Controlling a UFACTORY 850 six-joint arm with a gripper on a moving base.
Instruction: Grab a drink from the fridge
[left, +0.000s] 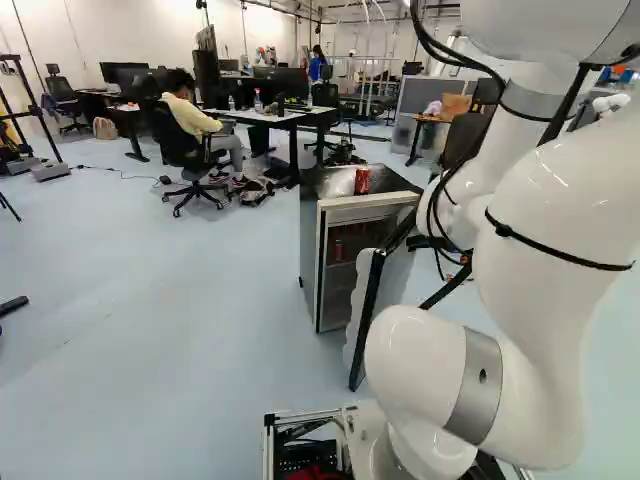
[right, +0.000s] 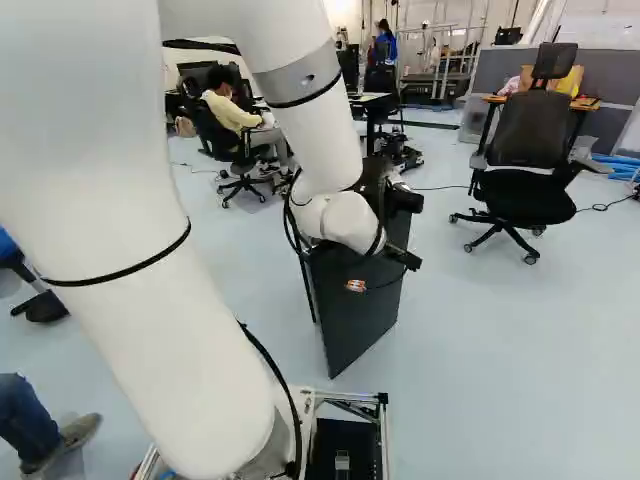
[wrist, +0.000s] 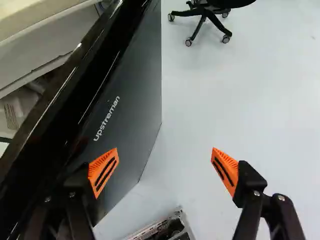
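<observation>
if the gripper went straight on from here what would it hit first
Likely the open fridge door, ahead of one finger of the gripper; between the fingers the line seems to pass its edge toward the floor. Depth is unclear.

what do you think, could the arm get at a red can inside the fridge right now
Probably not directly: the fridge door stands open, but the open gripper is at its outer face, so the door seems to bar the way to the can.

Bright, diffuse light in all 3 views; thin glare streaks line the fridge door (wrist: 87, 82) beside the claw (right: 383, 273).
</observation>
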